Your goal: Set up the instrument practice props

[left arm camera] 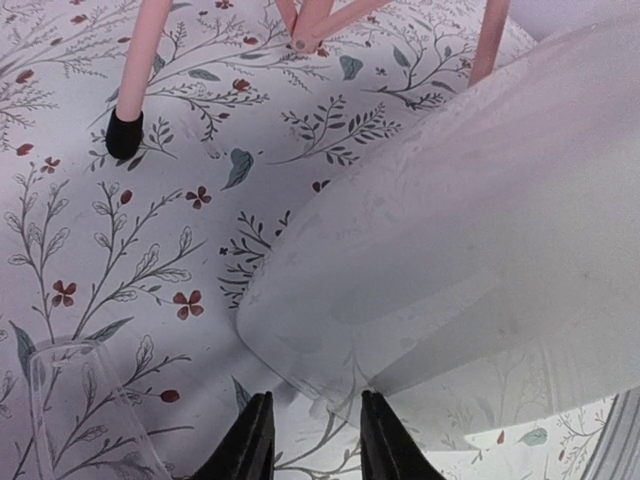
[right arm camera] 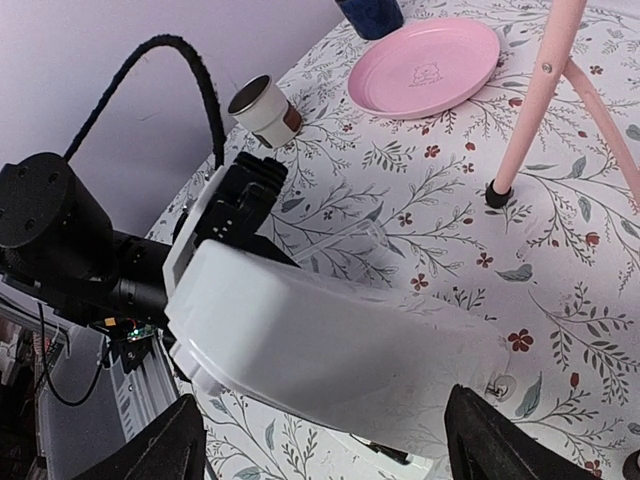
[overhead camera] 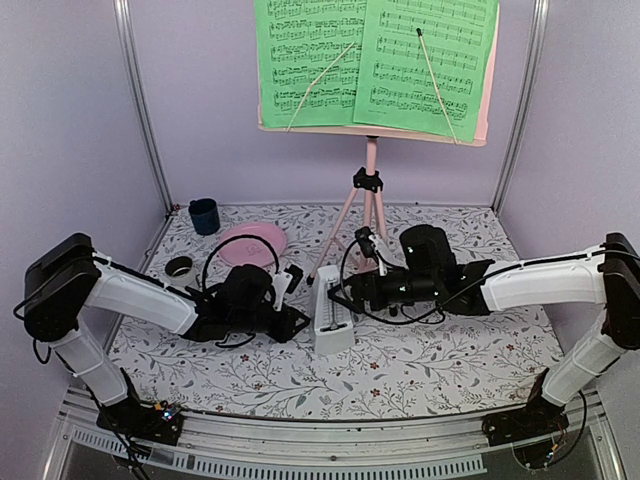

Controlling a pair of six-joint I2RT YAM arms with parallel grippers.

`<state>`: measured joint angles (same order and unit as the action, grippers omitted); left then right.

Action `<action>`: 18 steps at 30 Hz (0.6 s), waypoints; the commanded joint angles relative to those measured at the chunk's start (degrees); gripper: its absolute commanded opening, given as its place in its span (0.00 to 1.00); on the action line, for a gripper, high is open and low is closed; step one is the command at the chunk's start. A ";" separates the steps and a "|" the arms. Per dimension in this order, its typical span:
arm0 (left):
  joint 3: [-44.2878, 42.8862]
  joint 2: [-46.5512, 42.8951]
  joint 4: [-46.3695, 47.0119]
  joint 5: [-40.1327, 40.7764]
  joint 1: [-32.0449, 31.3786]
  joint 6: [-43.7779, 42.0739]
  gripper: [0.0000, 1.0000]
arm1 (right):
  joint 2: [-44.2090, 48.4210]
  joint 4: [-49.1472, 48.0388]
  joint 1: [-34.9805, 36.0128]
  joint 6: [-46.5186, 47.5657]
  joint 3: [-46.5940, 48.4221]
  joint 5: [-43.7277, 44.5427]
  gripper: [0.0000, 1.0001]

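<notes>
Two grippers are flanking the metronome (overhead camera: 333,328): left gripper (left arm camera: 315,398) is part open beside it, right gripper (right arm camera: 322,395) is hanging wide, released. We're losing stand (overhead camera: 372,165) top, cropped.

Floral table (overhead camera: 450,370) carries stand (overhead camera: 371,160), pink plate (overhead camera: 255,243), blue cup (overhead camera: 204,215) (metronome (overhead camera: 332,318) apparently too).

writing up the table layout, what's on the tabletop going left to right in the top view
small metal-rimmed cup → dark blue cup → round pink plate → white pyramid-shaped plastic metronome
</notes>
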<state>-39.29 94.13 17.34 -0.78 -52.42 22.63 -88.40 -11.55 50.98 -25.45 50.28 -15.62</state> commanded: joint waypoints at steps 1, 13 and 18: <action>-1.12 -1.75 1.29 0.51 -0.18 -0.72 0.32 | -1.30 2.85 0.52 -1.43 1.81 3.49 0.79; -1.16 -1.58 1.31 0.34 -0.20 -0.92 0.32 | 2.46 4.01 0.46 -2.22 -1.43 6.73 0.52; -1.27 -1.43 1.46 0.36 -0.17 -1.10 0.32 | 3.72 3.57 0.49 -2.04 -2.47 5.61 0.66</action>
<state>-39.29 94.08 17.34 -0.69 -52.42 22.46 -86.67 -7.53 51.11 -27.57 48.95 -10.15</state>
